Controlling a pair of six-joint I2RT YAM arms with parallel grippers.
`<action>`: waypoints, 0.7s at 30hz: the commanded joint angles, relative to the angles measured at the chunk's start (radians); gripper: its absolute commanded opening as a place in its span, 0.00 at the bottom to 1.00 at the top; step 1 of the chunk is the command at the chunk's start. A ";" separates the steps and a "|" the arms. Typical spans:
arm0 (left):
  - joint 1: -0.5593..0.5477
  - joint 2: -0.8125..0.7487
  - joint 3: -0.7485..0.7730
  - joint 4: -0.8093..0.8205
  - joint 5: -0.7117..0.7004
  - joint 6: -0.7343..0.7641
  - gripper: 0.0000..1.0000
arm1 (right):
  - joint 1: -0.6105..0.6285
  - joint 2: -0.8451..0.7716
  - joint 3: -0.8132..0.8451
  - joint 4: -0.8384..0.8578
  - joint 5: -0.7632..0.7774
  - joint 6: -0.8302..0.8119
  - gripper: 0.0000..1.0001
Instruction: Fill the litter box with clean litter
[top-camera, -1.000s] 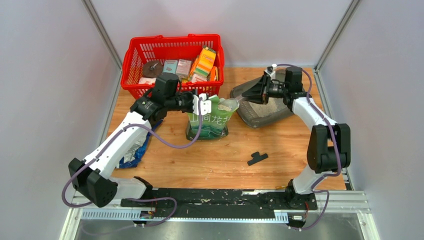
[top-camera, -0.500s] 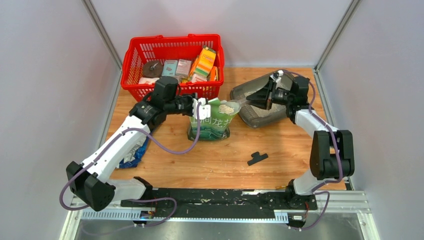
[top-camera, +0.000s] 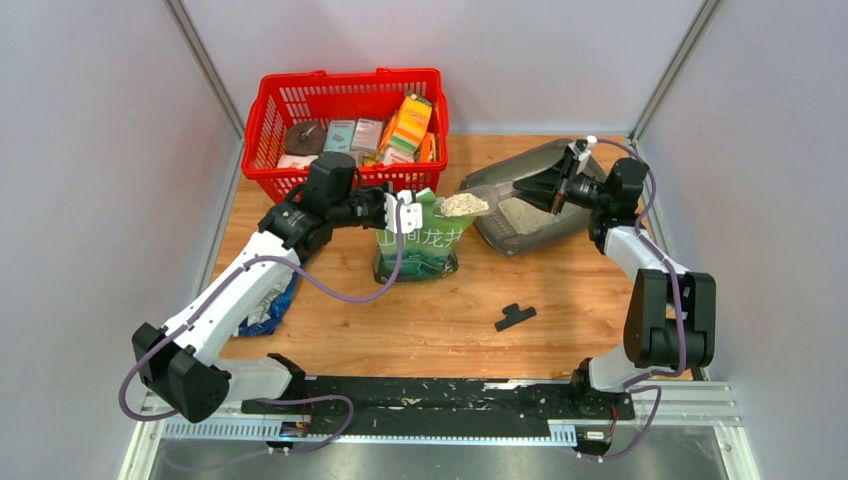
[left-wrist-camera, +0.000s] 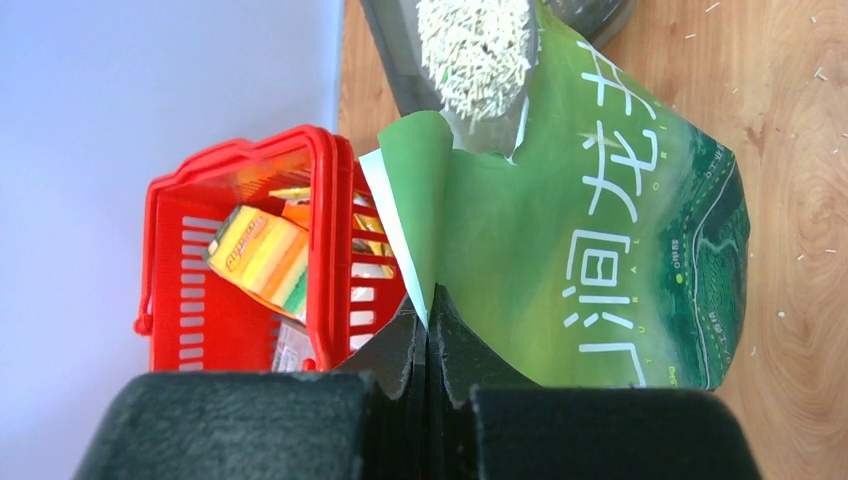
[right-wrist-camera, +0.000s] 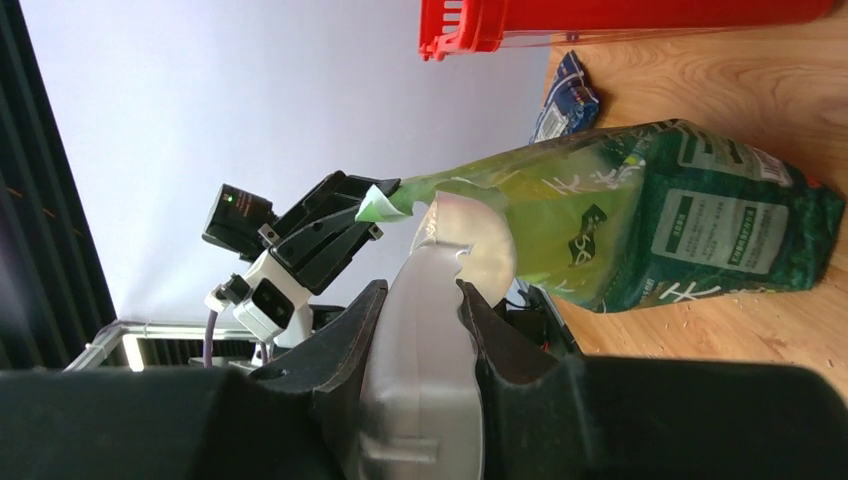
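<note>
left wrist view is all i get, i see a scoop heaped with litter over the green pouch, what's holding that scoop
Observer: The right gripper is shut on the scoop by its handle. The right wrist view shows one finger on each side of it.
Operator: ok, any litter in the box
Observer: Yes. The top view shows a pale patch of litter lying in the litter box, which sits just right of the green pouch.
</note>
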 joint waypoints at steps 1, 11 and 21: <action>0.018 -0.077 0.066 0.206 -0.071 -0.030 0.00 | -0.012 -0.027 -0.032 0.032 -0.030 -0.009 0.00; 0.018 -0.077 0.060 0.197 -0.073 -0.072 0.00 | -0.012 0.051 -0.055 0.332 0.017 0.181 0.00; 0.018 -0.054 0.088 0.179 -0.074 -0.063 0.00 | -0.035 0.059 0.003 0.465 0.069 0.342 0.00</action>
